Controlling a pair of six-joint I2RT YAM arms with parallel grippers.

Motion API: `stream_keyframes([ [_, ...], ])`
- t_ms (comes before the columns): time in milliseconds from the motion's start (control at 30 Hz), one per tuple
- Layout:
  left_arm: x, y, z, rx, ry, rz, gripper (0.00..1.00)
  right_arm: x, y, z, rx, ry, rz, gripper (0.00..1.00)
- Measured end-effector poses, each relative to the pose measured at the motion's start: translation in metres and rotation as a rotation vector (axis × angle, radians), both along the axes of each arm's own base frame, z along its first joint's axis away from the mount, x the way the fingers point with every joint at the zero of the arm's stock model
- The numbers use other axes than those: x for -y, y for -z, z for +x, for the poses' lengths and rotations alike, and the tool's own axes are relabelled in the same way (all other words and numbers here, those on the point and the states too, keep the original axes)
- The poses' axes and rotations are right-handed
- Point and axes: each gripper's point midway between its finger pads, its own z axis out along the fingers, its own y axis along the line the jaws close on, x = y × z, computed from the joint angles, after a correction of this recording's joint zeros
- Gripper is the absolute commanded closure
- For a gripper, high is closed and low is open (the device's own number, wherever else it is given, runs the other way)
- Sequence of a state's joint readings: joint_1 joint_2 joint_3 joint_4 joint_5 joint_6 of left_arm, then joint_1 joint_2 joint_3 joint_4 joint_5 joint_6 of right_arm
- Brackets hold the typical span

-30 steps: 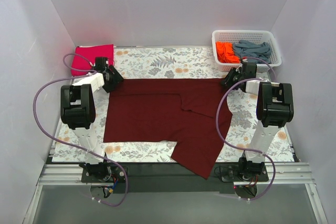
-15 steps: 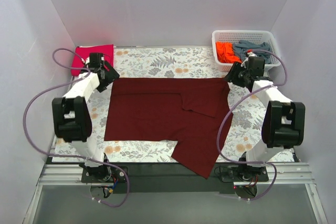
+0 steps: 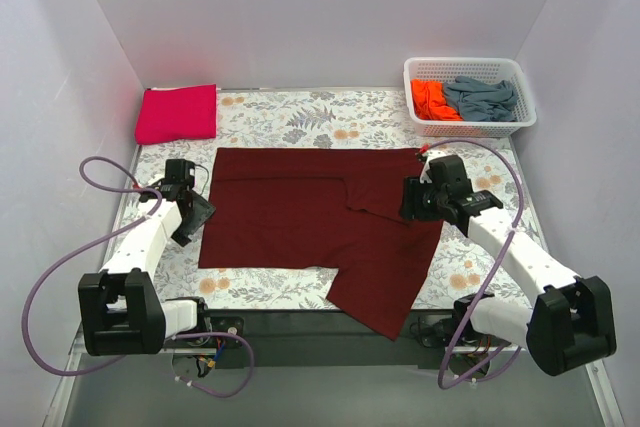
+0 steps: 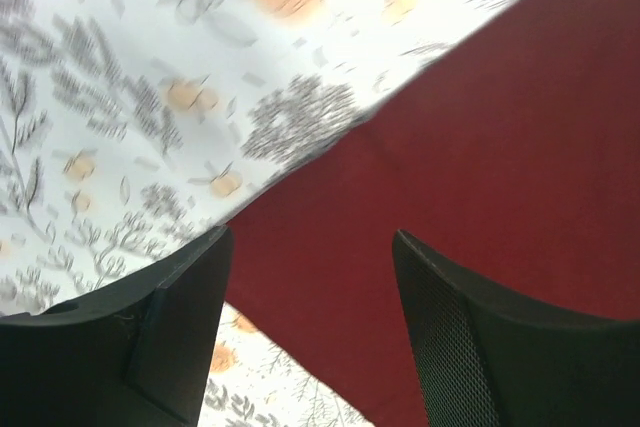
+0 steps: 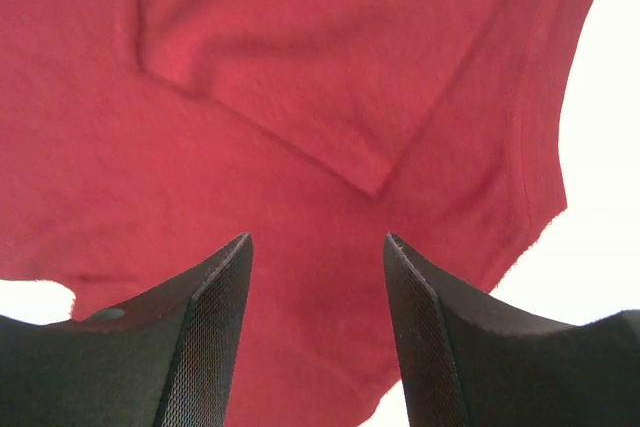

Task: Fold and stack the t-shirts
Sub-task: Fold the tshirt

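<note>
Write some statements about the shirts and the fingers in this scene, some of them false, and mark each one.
1. The maroon t-shirt lies spread on the floral table cloth. True.
2. The pink t-shirt sits in the basket. False: it lies folded at the far left corner, outside the basket.
3. The basket holds an orange t-shirt and a grey-blue t-shirt. True.
4. The right fingers are clamped on the maroon t-shirt. False: they stand apart above it, holding nothing.
5. The left fingers are over the maroon t-shirt's left edge. True.
</note>
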State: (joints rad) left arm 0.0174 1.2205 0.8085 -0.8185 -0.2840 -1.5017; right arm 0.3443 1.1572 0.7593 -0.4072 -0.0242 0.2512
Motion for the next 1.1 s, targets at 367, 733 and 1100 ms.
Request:
stream_keyframes([
  [367, 0.01, 0.03, -0.048, -0.146, -0.2, -0.082, 0.47, 0.004, 0.015, -0.033, -0.038, -0.046, -0.001, 0.38],
  [733, 0.013, 0.056, -0.077, -0.226, -0.321, -0.103, 0.48, 0.005, 0.027, -0.041, -0.061, -0.066, -0.008, 0.38],
  [1100, 0.016, 0.062, -0.067, -0.191, -0.319, -0.112, 0.89, 0.004, 0.032, -0.045, -0.07, -0.076, -0.003, 0.39],
])
